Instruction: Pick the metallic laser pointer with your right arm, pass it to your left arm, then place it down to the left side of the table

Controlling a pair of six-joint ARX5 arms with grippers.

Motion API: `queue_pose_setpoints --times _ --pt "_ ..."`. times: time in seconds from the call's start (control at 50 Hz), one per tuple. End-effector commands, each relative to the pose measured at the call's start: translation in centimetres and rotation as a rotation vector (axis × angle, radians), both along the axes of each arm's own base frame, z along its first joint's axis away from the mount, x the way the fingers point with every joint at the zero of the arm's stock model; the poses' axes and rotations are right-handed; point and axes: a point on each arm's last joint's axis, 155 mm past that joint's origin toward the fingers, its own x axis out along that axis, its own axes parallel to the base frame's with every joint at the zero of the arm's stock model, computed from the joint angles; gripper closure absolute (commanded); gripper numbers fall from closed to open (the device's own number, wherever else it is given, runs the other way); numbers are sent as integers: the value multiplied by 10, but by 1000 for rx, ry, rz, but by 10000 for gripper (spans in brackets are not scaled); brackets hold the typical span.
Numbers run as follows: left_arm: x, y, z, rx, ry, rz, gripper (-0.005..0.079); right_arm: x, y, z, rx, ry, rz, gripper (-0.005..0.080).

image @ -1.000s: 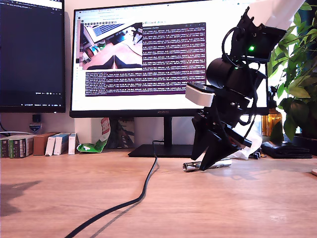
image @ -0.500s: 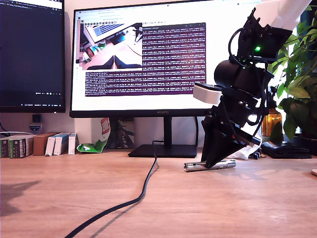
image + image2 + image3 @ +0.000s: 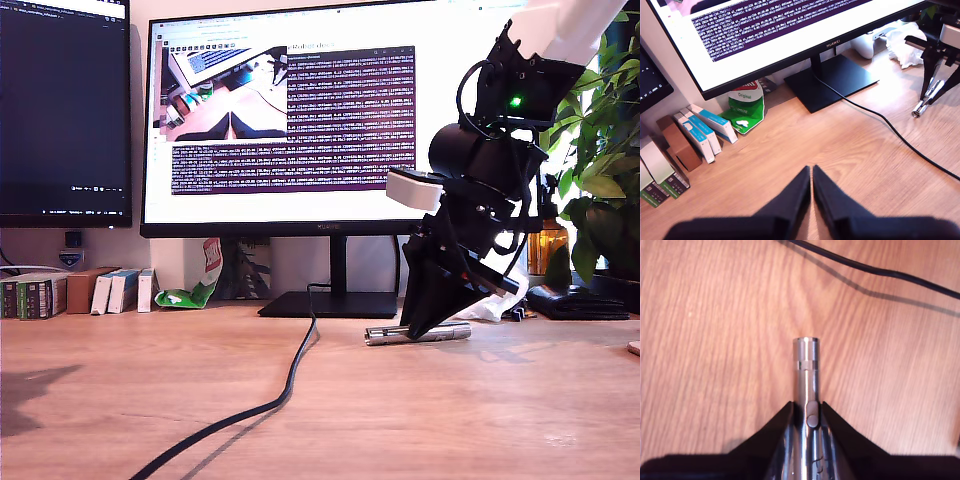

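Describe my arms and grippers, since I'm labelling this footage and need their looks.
My second gripper ends in pointed black fingers; its black jointed arm carries a white block, a green light and looping black cables. My first gripper shows matching tapered black fingers.

laser pointer [image 3: 418,333] | slim shiny silver, ringed end free | near-level, clamped in second claw [image 3: 806,412] (just above table [image 3: 300,420])

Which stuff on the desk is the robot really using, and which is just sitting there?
Using: metallic laser pointer, pinched in my second tool; my first tool, waiting shut; table.

Just sitting: black cable, monitor, small boxes, plant, crumpled tissue.
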Motion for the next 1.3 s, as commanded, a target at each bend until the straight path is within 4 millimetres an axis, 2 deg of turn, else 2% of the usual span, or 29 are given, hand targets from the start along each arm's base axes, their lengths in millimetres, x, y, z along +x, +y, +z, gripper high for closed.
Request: queue_pose_setpoints --times 0.0,0.24,0.44,0.82,0.98,1.28 --pt "-1 -2 7 3 -22 -10 762 -19 8 -34 -36 84 28 762" --pt "-2 -4 7 -11 -17 -18 761 -8 25 6 28 14 -35 762" --pt "-5 -11 9 -61 4 -44 752 -5 29 45 74 -39 -74 762" --pt "-9 -19 12 -96 9 -86 752 -8 31 98 136 -107 -116 762" --pt "-12 -27 23 -157 -2 -121 752 -17 40 121 180 -106 -155 762" --pt "-20 -45 54 -309 -31 -221 745 -54 79 162 361 21 -169 762"
